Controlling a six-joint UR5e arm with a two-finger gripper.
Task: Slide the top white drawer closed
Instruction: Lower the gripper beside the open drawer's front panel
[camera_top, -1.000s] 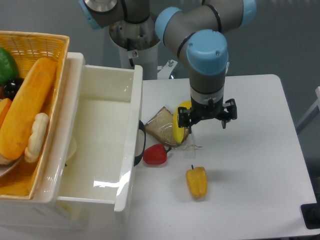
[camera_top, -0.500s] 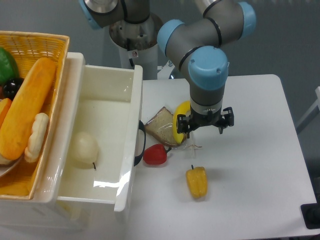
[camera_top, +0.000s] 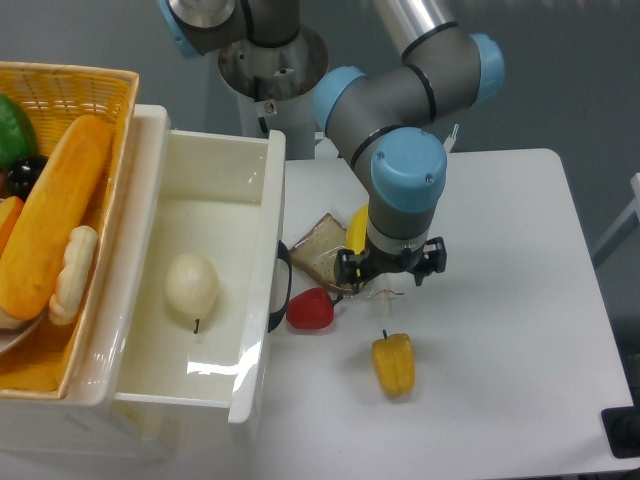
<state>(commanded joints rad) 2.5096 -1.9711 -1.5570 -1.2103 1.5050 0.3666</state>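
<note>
My gripper (camera_top: 388, 279) hangs open, holding nothing. The top white drawer (camera_top: 262, 290) stands pulled out beside it, its black handle (camera_top: 282, 287) nearest. I should press squarely on that front panel, avoiding the red pepper (camera_top: 310, 309).

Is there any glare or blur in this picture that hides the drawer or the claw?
Camera view: sharp overall; bright glare patches on the top white drawer floor and front rim hide nothing; soft shadows lie under the claw, whose fingertips are small and dark, so its opening is unclear.
</note>
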